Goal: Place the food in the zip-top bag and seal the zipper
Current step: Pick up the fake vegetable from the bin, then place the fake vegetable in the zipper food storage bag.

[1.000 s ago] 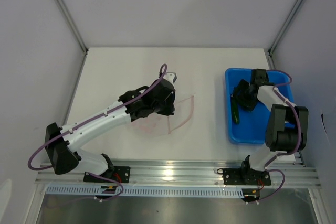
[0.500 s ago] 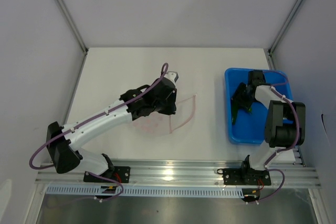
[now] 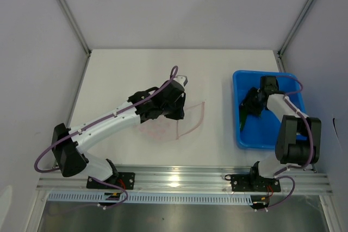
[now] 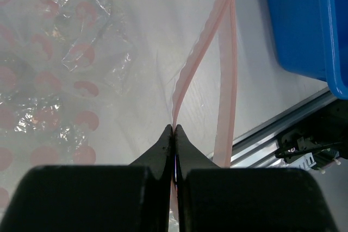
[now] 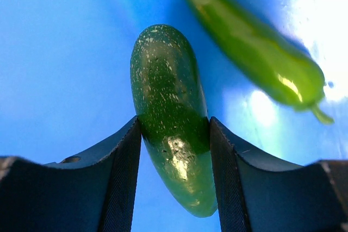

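Note:
The zip-top bag [image 3: 161,129] lies crinkled on the table, clear with pink dots [image 4: 65,80]. Its zipper [image 4: 205,52] is a pink strip curving along the mouth, which gapes. My left gripper [image 4: 175,130] is shut on one lip of that strip, seen from above at the bag's mouth [image 3: 175,111]. My right gripper [image 5: 174,129] is down in the blue bin [image 3: 272,134], both pads pressed against a dark green speckled piece of food [image 5: 166,96]. A lighter green pepper [image 5: 255,58] lies just beyond it. No red or yellow food shows.
The bin's blue wall [image 4: 304,20] stands close to the right of the bag's mouth. An aluminium rail [image 3: 179,180] runs along the near table edge. Grey walls and frame posts enclose the table at the back and sides.
My right gripper's jaws have narrowed onto the dark green piece in the bin. My left gripper has hardly moved, still shut on the bag's lip.

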`<state>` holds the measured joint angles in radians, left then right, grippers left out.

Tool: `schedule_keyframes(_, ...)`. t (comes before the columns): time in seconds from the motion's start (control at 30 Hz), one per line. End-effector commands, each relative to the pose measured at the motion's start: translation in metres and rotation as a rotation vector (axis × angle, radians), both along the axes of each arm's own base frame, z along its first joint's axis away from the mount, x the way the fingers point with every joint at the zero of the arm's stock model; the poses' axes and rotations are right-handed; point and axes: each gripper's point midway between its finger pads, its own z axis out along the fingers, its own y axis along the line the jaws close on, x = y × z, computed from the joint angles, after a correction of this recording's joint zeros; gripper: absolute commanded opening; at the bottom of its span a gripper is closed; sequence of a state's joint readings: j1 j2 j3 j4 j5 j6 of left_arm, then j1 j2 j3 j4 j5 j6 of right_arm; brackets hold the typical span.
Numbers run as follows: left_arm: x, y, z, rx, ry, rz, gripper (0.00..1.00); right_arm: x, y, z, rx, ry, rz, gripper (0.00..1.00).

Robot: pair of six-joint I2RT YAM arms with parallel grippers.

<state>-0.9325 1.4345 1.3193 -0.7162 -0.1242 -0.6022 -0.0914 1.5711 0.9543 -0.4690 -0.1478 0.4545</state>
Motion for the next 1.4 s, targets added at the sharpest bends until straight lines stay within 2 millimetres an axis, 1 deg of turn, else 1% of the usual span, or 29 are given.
schedule_keyframes(0.0, 0.005, -0.001, 0.021, -0.037, -0.031, 0.012, 0.00, 0.001, 0.003, 0.040, 0.013, -0.108, -0.013, 0.03)
schedule_keyframes(0.03, 0.005, -0.001, 0.022, -0.040, -0.032, 0.013, 0.01, 0.000, 0.005, 0.045, 0.022, -0.119, -0.011, 0.00)
schedule_keyframes(0.07, 0.005, -0.001, 0.023, -0.047, -0.034, 0.018, 0.01, -0.001, 0.008, 0.059, 0.029, -0.156, -0.004, 0.00)
schedule_keyframes(0.13, 0.004, -0.001, 0.026, -0.059, -0.034, 0.021, 0.01, -0.007, 0.013, 0.072, 0.045, -0.177, 0.005, 0.00)
schedule_keyframes(0.17, 0.003, -0.001, 0.025, -0.060, -0.030, 0.023, 0.00, -0.010, 0.015, 0.086, 0.048, -0.218, 0.003, 0.00)
schedule_keyframes(0.27, 0.003, 0.000, 0.024, -0.067, -0.034, 0.028, 0.01, -0.017, 0.022, 0.114, 0.075, -0.278, 0.012, 0.00)
schedule_keyframes(0.3, 0.004, 0.000, 0.026, -0.069, -0.038, 0.030, 0.01, -0.024, 0.027, 0.130, 0.095, -0.312, 0.025, 0.00)
schedule_keyframes(0.37, 0.005, 0.000, 0.029, -0.074, -0.045, 0.034, 0.01, -0.030, 0.036, 0.151, 0.130, -0.355, 0.038, 0.00)
schedule_keyframes(0.4, 0.005, 0.000, 0.029, -0.073, -0.046, 0.035, 0.01, -0.036, 0.040, 0.166, 0.144, -0.395, 0.047, 0.00)
schedule_keyframes(0.5, 0.006, 0.000, 0.034, -0.085, -0.059, 0.038, 0.01, -0.048, 0.063, 0.188, 0.234, -0.430, 0.097, 0.00)
schedule_keyframes(0.53, 0.007, 0.000, 0.035, -0.088, -0.062, 0.041, 0.01, -0.057, 0.079, 0.198, 0.295, -0.443, 0.145, 0.00)
schedule_keyframes(0.57, 0.007, 0.000, 0.035, -0.089, -0.064, 0.042, 0.01, -0.059, 0.086, 0.204, 0.333, -0.459, 0.160, 0.00)
schedule_keyframes(0.6, 0.007, 0.000, 0.037, -0.091, -0.066, 0.042, 0.01, -0.066, 0.102, 0.206, 0.397, -0.440, 0.183, 0.00)
schedule_keyframes(0.63, 0.007, 0.000, 0.037, -0.091, -0.066, 0.042, 0.01, -0.072, 0.112, 0.212, 0.437, -0.447, 0.208, 0.00)
schedule_keyframes(0.67, 0.007, 0.000, 0.036, -0.090, -0.067, 0.041, 0.01, -0.082, 0.131, 0.217, 0.487, -0.438, 0.276, 0.00)
schedule_keyframes(0.73, 0.008, 0.000, 0.037, -0.093, -0.071, 0.043, 0.01, -0.090, 0.149, 0.224, 0.542, -0.433, 0.319, 0.00)
schedule_keyframes(0.77, 0.008, 0.001, 0.038, -0.093, -0.073, 0.044, 0.01, -0.098, 0.164, 0.228, 0.574, -0.428, 0.374, 0.00)
schedule_keyframes(0.83, 0.008, 0.001, 0.040, -0.097, -0.077, 0.045, 0.01, -0.106, 0.178, 0.226, 0.618, -0.393, 0.408, 0.00)
schedule_keyframes(0.87, 0.008, 0.001, 0.041, -0.100, -0.079, 0.045, 0.01, -0.113, 0.190, 0.225, 0.651, -0.375, 0.464, 0.00)
schedule_keyframes(0.9, 0.007, 0.002, 0.042, -0.105, -0.083, 0.046, 0.01, -0.117, 0.197, 0.222, 0.672, -0.356, 0.488, 0.00)
schedule_keyframes(0.93, 0.007, 0.003, 0.041, -0.105, -0.083, 0.046, 0.01, -0.121, 0.203, 0.213, 0.697, -0.313, 0.496, 0.00)
schedule_keyframes(0.97, 0.007, 0.002, 0.039, -0.109, -0.087, 0.044, 0.01, -0.127, 0.213, 0.210, 0.729, -0.285, 0.539, 0.00)
schedule_keyframes(1.07, 0.004, 0.004, 0.035, -0.122, -0.098, 0.028, 0.01, -0.136, 0.225, 0.197, 0.781, -0.228, 0.562, 0.00)
schedule_keyframes(1.1, 0.006, 0.002, 0.039, -0.144, -0.117, 0.032, 0.01, -0.141, 0.230, 0.194, 0.802, -0.203, 0.577, 0.00)
schedule_keyframes(1.17, 0.004, 0.006, 0.034, -0.154, -0.123, 0.040, 0.01, -0.144, 0.234, 0.186, 0.834, -0.167, 0.568, 0.00)
schedule_keyframes(1.2, 0.004, 0.003, 0.038, -0.178, -0.139, 0.043, 0.01, -0.146, 0.237, 0.183, 0.847, -0.142, 0.567, 0.00)
schedule_keyframes(1.23, 0.004, 0.007, 0.036, -0.181, -0.150, 0.057, 0.01, -0.145, 0.239, 0.183, 0.861, -0.144, 0.569, 0.00)
schedule_keyframes(1.3, 0.001, 0.005, 0.033, -0.192, -0.164, 0.054, 0.01, -0.145, 0.242, 0.177, 0.891, -0.098, 0.530, 0.00)
schedule_keyframes(1.37, -0.003, 0.003, 0.032, -0.196, -0.178, 0.048, 0.01, -0.141, 0.244, 0.176, 0.929, -0.074, 0.485, 0.00)
